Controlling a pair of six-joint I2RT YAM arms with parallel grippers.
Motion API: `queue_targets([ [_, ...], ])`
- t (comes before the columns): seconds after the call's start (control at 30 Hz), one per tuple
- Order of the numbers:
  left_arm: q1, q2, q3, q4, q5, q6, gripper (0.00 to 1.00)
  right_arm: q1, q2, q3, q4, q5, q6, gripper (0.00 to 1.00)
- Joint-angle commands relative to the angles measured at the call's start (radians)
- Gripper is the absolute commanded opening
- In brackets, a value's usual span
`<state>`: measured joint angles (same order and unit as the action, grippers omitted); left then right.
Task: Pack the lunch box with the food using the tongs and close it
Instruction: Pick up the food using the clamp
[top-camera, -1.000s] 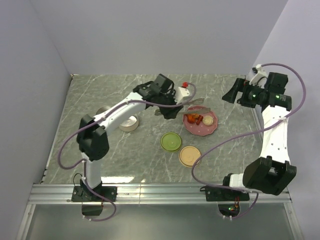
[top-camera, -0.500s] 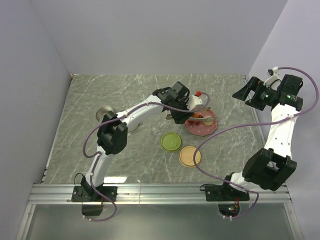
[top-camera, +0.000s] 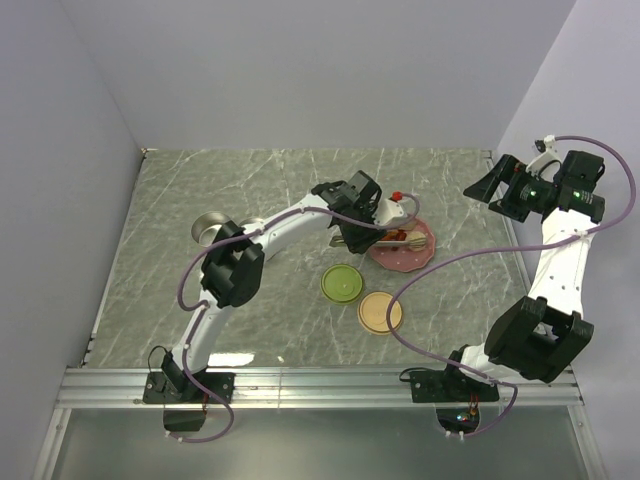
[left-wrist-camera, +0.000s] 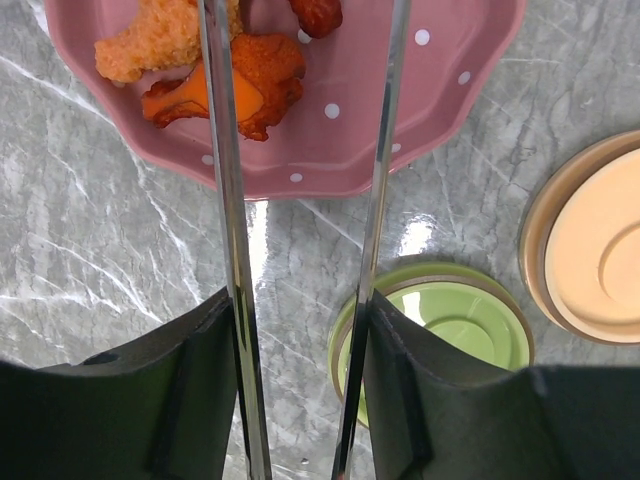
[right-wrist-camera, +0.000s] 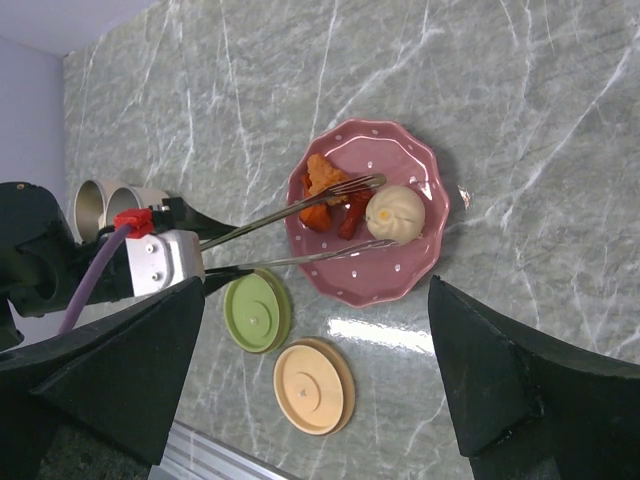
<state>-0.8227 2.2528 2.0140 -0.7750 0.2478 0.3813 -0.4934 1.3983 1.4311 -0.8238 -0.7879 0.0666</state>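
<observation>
1. The small red-orange food chunks (left-wrist-camera: 240, 90) lay on the pink, white-dotted scalloped plate (left-wrist-camera: 400, 130), toward the plate's left side; a golden breaded piece (left-wrist-camera: 150, 45) touched them; a pale beige round bun (right-wrist-camera: 395, 212) sat on the plate's right side; only one bun showed.
2. The long slim silver metal tongs (left-wrist-camera: 222, 200) reached in over the plate's left rim with both arms spread; one arm crossed above the orange chunks and the other ended just beside the bun; whether the tips touched any food could not be told.
3. The left gripper (left-wrist-camera: 300, 340) clasped the tongs just outside the plate's left rim; its black fingers (left-wrist-camera: 200, 400) pressed on the outer sides of both arms, partway closed.
4. The right gripper (top-camera: 485, 185) hung well apart from the plate, off its far right side; its jaws stood wide with nothing between them.
5. A green round lid (top-camera: 341, 284) lay near the plate's near-left edge; a peach round lid (top-camera: 380, 312) lay on the plate's near side, just beside the green one.
6. Two round steel lunch-box containers (right-wrist-camera: 105, 205) stood side by side well to the plate's left, on the grey marbled table (top-camera: 250, 180).
</observation>
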Motion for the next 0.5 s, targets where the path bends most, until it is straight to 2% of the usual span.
queue_targets([
  [0.0,-0.015,0.005,0.048,0.011,-0.013,0.021,0.51,-0.005,-0.028,-0.001,0.023,-0.016,0.009,1.00],
  [0.47,-0.061,-0.025,0.022,0.031,-0.100,0.056,0.50,-0.005,-0.027,-0.006,0.022,-0.022,0.004,1.00],
])
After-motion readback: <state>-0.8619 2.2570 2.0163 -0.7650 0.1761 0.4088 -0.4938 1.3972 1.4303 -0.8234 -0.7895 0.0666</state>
